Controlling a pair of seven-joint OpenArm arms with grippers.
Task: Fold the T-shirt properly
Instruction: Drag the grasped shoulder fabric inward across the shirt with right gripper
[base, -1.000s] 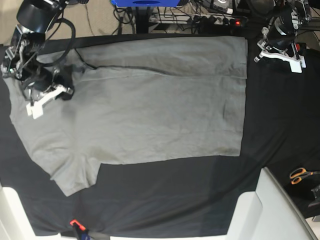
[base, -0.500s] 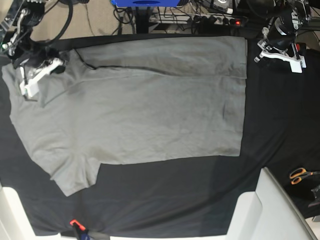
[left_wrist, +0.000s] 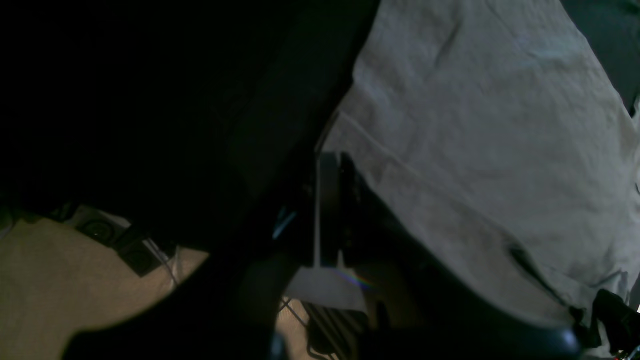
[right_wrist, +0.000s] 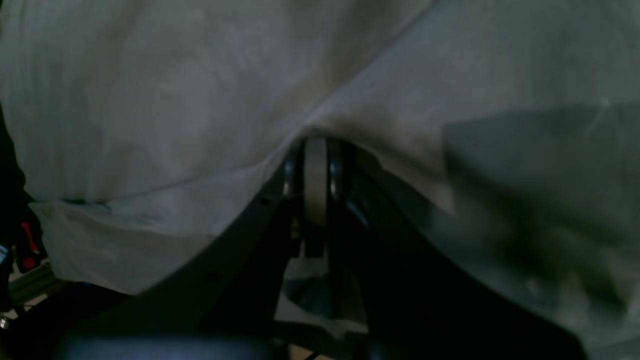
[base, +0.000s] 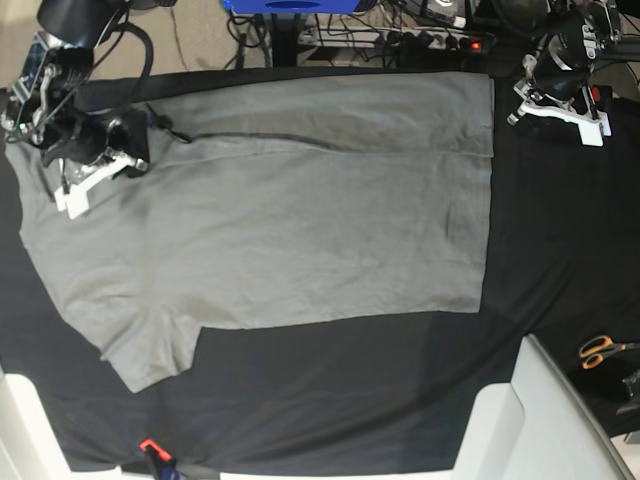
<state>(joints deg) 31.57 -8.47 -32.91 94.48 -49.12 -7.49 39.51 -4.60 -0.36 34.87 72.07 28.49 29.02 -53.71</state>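
The grey T-shirt (base: 300, 220) lies spread flat on the black cloth (base: 400, 380), its upper edge folded over along a dark crease. My right gripper (base: 75, 197) is at the shirt's left end, near the neck and shoulder. In the right wrist view its fingers (right_wrist: 316, 165) are shut, and the T-shirt (right_wrist: 175, 100) is tented around their tip. My left gripper (base: 592, 130) is shut and holds nothing. It hovers over the black cloth to the right of the shirt's hem, apart from it. In the left wrist view the T-shirt (left_wrist: 475, 125) lies beyond the shut fingers (left_wrist: 327, 200).
Orange-handled scissors (base: 600, 350) lie at the right edge of the table. White bins (base: 560, 420) stand along the front right and front left. A small red clip (base: 150, 446) sits at the front edge. Cables and a blue frame (base: 290, 5) lie behind the table.
My right gripper swung up and left, then came back down and right, and the shirt's left shoulder fabric shifted with it. The left arm has not moved.
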